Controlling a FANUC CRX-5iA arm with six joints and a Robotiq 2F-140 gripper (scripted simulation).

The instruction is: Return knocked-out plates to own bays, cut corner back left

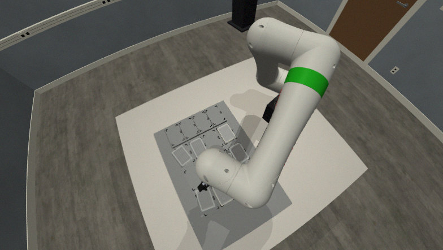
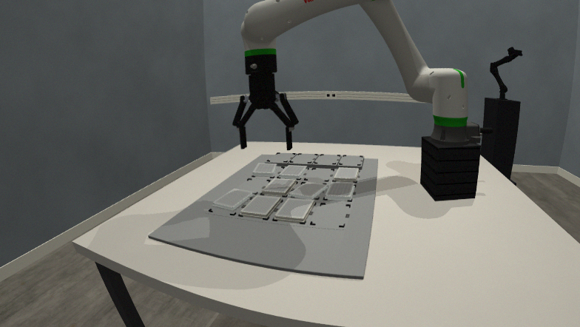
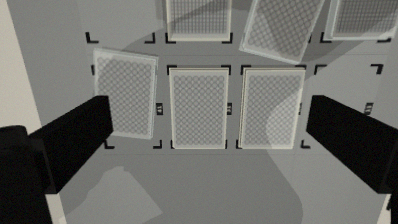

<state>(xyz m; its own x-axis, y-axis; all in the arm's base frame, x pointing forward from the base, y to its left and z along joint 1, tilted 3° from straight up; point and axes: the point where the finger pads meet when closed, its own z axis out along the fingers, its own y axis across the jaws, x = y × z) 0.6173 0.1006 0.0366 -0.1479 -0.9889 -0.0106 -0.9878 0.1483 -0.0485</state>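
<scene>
1. The gripper [image 2: 265, 137] hangs high over the deck [image 2: 251, 247], jaws spread to their widest with nothing between them.

2. In the wrist view, the nearest row holds three plates. The left plate [image 3: 126, 97] sits askew, shifted out past the far corner pieces of its bay, with one edge over the bracket line. The middle plate [image 3: 199, 107] and the right plate [image 3: 272, 107] lie square in theirs.

3. One row further, a tilted plate [image 3: 282, 27] is turned clearly off its bay's lines (a third stray I cannot pick out with certainty from these views).

4. Handling, as a judgement: these sealed plates look thin, rigid and light, with smooth sides, so a loose grip may let one slip or rotate.

5. Take the left plate across its short width, fingers on the two long sides near the middle, aligned with its skew first.

6. Neighbours stand close; lower the fingers carefully into the gaps.
</scene>
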